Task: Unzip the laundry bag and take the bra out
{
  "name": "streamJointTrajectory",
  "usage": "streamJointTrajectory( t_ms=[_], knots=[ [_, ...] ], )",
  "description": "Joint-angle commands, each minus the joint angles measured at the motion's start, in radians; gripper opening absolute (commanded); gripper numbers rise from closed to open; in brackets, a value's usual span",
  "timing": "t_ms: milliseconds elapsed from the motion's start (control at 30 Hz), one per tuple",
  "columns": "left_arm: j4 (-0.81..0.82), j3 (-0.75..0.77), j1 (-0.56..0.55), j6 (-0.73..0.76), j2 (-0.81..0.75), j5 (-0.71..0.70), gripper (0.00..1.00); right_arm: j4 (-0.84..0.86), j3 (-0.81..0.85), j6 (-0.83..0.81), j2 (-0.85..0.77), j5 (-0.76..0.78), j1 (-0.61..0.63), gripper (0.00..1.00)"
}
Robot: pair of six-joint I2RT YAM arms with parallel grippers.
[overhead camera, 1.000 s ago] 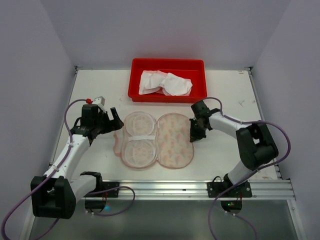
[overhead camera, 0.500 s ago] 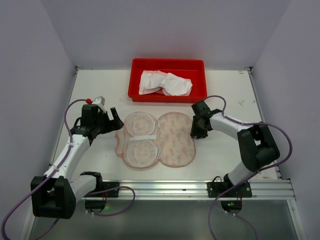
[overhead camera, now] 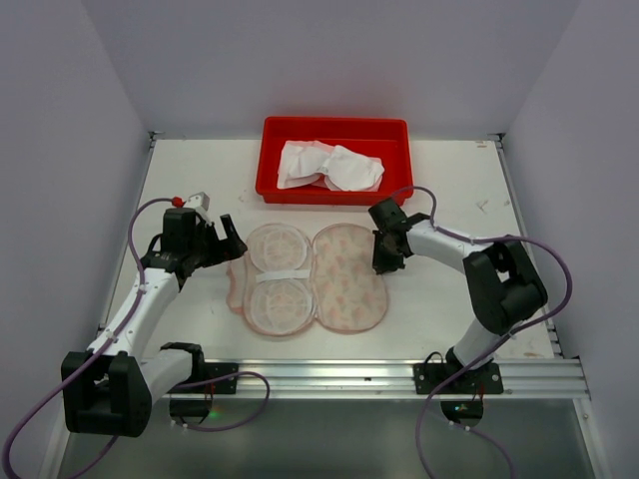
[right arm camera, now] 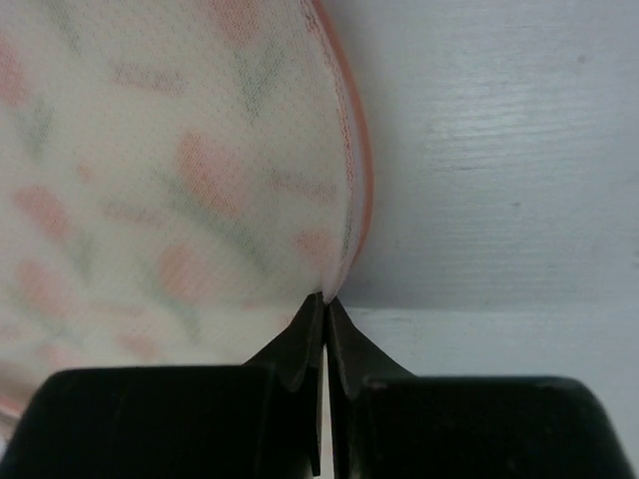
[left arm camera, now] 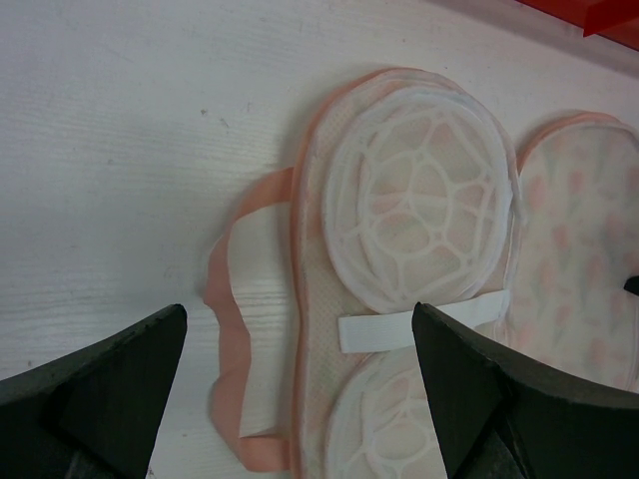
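On the tabletop [overhead camera: 449,309] the laundry bag [overhead camera: 310,277] lies spread open; the left jaws gape wide beside its left edge, the right jaws pinch its right rim. Farther back, the bra [overhead camera: 329,166] lies in the red tray [overhead camera: 335,126].

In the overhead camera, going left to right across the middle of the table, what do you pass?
The left gripper, open → the laundry bag, lying open and spread flat → the right gripper, shut on the bag's right rim.

Laundry bag [overhead camera: 349,284]: matt mesh cloth. Red tray [overhead camera: 300,192]: plastic, apparently glossy.
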Motion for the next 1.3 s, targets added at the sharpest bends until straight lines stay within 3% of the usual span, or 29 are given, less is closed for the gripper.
streamJointTrajectory(
  t_ms=[0, 167, 267, 433, 633, 800, 1067, 1133, 1267],
  knots=[
    [0.033, 0.001, 0.011, 0.027, -0.008, 0.005, 0.98, -0.089, 0.036, -0.050, -0.111, 0.152, -0.020, 0.00],
    [0.033, 0.001, 0.011, 0.027, -0.011, 0.013, 0.98, -0.250, 0.163, -0.141, -0.243, 0.351, -0.081, 0.00],
    [0.033, 0.001, 0.011, 0.027, -0.014, 0.013, 0.98, -0.304, 0.255, -0.196, -0.294, 0.341, -0.104, 0.00],
    [0.033, 0.000, 0.011, 0.027, -0.021, 0.015, 0.98, -0.349, 0.391, -0.250, -0.285, 0.081, -0.083, 0.00],
    [0.035, -0.002, 0.011, 0.027, -0.024, 0.015, 0.98, -0.244, 0.372, -0.216, -0.207, -0.221, -0.006, 0.00],
    [0.033, -0.002, 0.011, 0.027, -0.024, 0.013, 0.98, -0.146, 0.312, -0.181, -0.084, -0.320, 0.034, 0.00],
    [0.033, 0.000, 0.011, 0.029, -0.024, 0.012, 0.98, -0.082, 0.212, -0.231, 0.023, -0.291, 0.038, 0.00],
    [0.033, 0.000, 0.011, 0.029, -0.022, 0.012, 0.98, -0.079, 0.195, -0.251, 0.014, -0.355, 0.043, 0.10],
    [0.033, -0.002, 0.011, 0.029, -0.018, 0.012, 0.98, -0.106, 0.201, -0.293, -0.041, -0.406, 0.048, 0.41]
  ],
)
